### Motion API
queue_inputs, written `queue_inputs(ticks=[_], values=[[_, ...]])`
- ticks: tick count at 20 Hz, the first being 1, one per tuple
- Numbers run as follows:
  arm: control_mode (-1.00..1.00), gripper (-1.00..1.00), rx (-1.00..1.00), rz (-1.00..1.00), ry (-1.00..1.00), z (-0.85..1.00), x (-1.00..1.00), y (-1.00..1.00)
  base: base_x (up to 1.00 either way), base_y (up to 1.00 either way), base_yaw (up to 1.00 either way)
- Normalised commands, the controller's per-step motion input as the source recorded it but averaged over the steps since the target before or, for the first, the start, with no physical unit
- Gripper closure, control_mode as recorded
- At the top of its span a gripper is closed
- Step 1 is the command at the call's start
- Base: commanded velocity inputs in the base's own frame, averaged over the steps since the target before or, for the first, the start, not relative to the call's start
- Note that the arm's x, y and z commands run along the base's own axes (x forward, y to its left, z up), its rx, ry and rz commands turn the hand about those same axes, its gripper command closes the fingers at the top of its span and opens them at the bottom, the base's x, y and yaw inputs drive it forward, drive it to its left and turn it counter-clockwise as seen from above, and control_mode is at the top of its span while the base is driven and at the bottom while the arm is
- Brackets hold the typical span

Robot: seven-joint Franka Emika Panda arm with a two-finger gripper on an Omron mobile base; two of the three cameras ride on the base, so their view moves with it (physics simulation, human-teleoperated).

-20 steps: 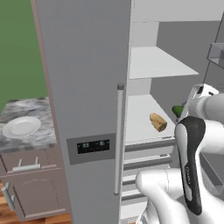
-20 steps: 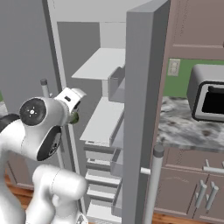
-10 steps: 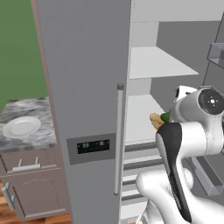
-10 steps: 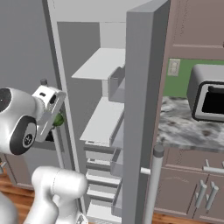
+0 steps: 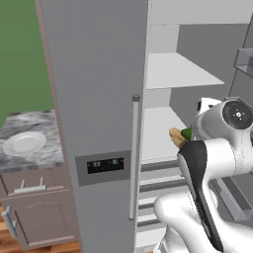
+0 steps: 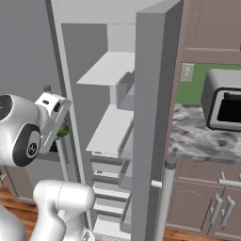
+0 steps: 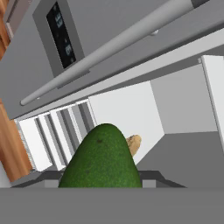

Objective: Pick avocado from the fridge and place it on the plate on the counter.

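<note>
The dark green avocado (image 7: 101, 159) sits between my gripper's fingers and fills the lower middle of the hand view. My gripper (image 6: 60, 132) is shut on it, held in front of the open fridge (image 5: 94, 99) at middle-shelf height. In the left base view the avocado (image 5: 187, 133) peeks out beside the white wrist. The white plate (image 5: 24, 144) lies on the marbled counter (image 5: 45, 124), left of the fridge's shut door. My fingertips are hidden by the fruit.
A tan bread-like wedge (image 5: 175, 137) lies on the middle shelf behind the avocado. The long bar handle (image 5: 133, 158) runs down the shut door. White drawers (image 6: 110, 174) stack below the shelf. The open right door (image 6: 155, 117) stands close by, with a dark oven (image 6: 226, 101) on the counter beyond.
My arm has moved left in front of the fridge shelf with the avocado in its grip, and the wrist has turned. The bread wedge stays on the shelf.
</note>
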Motion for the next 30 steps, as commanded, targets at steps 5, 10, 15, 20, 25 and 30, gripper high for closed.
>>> queue_inputs(ticks=[5, 10, 15, 20, 25, 30], values=[[-1.00, 1.00, 0.00, 0.00, -0.02, 0.00, 0.00, 0.00, 0.00, 0.00, 0.00], [1.00, 1.00, 0.00, 0.00, -0.02, 0.00, 0.00, 0.00, -0.28, 0.00, 0.00], [1.00, 1.00, 0.00, 0.00, 0.00, 0.00, 0.00, 0.00, -0.42, 0.00, 0.00], [1.00, 1.00, 0.00, 0.00, 0.00, 0.00, 0.00, 0.00, -0.17, 0.17, 0.00], [1.00, 1.00, 0.00, 0.00, 0.00, 0.00, 0.00, 0.00, -0.04, 0.50, -0.06], [1.00, 1.00, 0.00, 0.00, 0.00, 0.00, 0.00, 0.00, 0.00, 0.64, -0.11]])
